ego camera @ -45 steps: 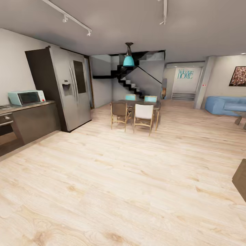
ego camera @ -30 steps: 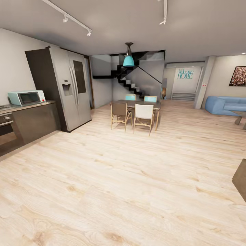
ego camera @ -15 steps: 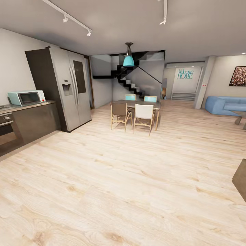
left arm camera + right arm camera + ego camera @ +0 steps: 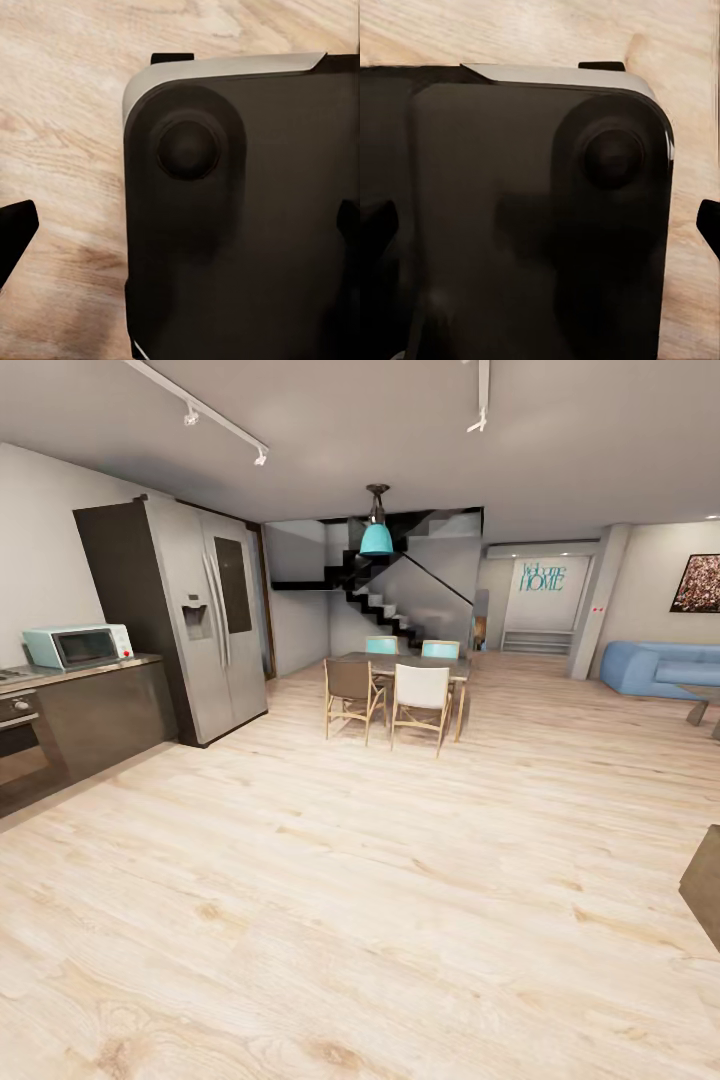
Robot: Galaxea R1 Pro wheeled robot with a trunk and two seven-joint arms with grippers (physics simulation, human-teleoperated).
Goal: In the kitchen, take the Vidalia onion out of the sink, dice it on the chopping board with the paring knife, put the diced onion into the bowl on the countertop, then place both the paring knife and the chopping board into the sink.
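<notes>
Open room, fridge (image 4: pixel 205 615) far left | hands' spread, cannot tell | probably turn to find the sink

you can read one piece of lettering from the head camera: a teal wall sign (image 4: pixel 542 577) on the pale far wall, past the dining table and beside the staircase. its lower line reads "home" in capitals; the upper line is a thin script that looks like "welcome", though it is too small for you to be sure. the mint microwave (image 4: pixel 78 645) on the dark counter has a red patch on its control panel, but you cannot make out any writing there. the fridge (image 4: pixel 205 618) shows a dispenser panel with nothing legible on it.
</notes>
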